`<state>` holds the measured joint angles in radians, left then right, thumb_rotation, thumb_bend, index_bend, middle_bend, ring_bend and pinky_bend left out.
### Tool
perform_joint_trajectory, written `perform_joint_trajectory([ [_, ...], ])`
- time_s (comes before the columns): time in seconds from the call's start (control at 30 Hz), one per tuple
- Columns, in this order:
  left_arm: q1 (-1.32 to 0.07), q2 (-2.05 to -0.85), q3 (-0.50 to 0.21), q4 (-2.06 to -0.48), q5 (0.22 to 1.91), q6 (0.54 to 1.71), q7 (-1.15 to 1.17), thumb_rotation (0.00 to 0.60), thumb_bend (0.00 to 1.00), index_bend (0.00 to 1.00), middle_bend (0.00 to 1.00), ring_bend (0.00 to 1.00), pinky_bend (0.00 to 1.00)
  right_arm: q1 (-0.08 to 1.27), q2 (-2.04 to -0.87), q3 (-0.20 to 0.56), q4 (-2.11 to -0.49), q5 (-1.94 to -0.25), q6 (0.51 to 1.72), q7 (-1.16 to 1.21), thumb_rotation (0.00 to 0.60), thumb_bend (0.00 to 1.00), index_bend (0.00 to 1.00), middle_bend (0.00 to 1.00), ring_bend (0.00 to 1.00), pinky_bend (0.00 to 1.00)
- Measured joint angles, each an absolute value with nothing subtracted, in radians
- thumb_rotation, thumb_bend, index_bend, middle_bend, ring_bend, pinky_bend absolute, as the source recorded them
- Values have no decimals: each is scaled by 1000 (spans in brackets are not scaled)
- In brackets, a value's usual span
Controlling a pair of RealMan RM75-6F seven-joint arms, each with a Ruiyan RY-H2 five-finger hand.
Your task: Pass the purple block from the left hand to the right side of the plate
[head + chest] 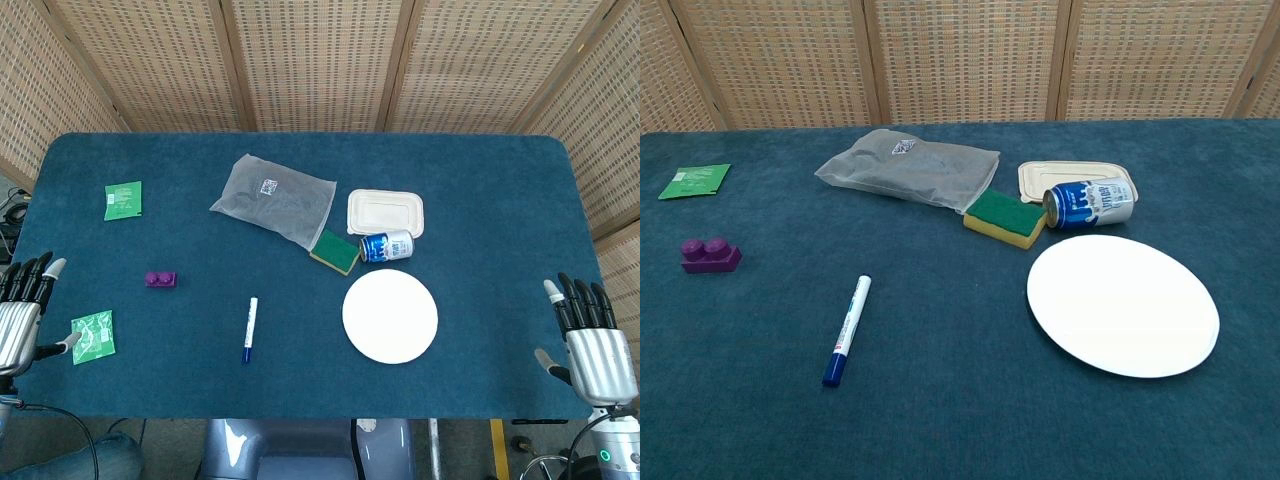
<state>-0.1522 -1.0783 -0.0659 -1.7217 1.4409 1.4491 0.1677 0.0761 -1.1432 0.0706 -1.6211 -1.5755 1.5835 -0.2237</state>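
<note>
A small purple block [161,279] lies on the blue table left of centre, also in the chest view [709,255]. The round white plate [390,316] sits right of centre, seen too in the chest view [1124,304]. My left hand [24,312] hovers at the table's left edge, open and empty, well left of the block. At the right front corner my right hand [590,338] is open with fingers pointing forward, far from the plate. Neither hand appears in the chest view.
A blue-capped marker [248,329] lies between block and plate. Behind the plate are a tipped blue can [386,246], a green-yellow sponge [335,251], a cream lidded box [386,212] and a grey plastic bag [274,198]. Green packets [123,200] [93,336] lie at left.
</note>
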Motion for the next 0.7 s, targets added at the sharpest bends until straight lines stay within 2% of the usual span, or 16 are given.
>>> perform_joint_trajectory([
  [0.3, -156, -1083, -65, -1712, 1436, 1435, 169, 600, 84, 0, 0, 0, 0, 78, -1140, 64, -1623, -1588, 1574, -219, 600, 0, 0, 0, 0, 0],
  [0.47, -185, -1096, -74, -1681, 1402, 1368, 168, 600, 82, 0, 0, 0, 1, 79, -1138, 61, -1629, -1596, 1572, -212, 600, 0, 0, 0, 0, 0],
  [0.57, -227, -1114, -88, -1641, 1372, 1288, 156, 600, 116, 2, 30, 13, 88, 81, -1138, 61, -1627, -1590, 1564, -206, 600, 0, 3, 0, 0, 0],
  [0.63, -267, -1137, -102, -1590, 1358, 1227, 138, 600, 164, 37, 108, 64, 170, 82, -1138, 63, -1627, -1584, 1559, -201, 600, 0, 14, 0, 0, 0],
  [0.7, -305, -1161, -113, -1532, 1354, 1178, 115, 600, 191, 115, 196, 136, 225, 84, -1138, 64, -1628, -1577, 1551, -189, 600, 0, 20, 0, 0, 0],
])
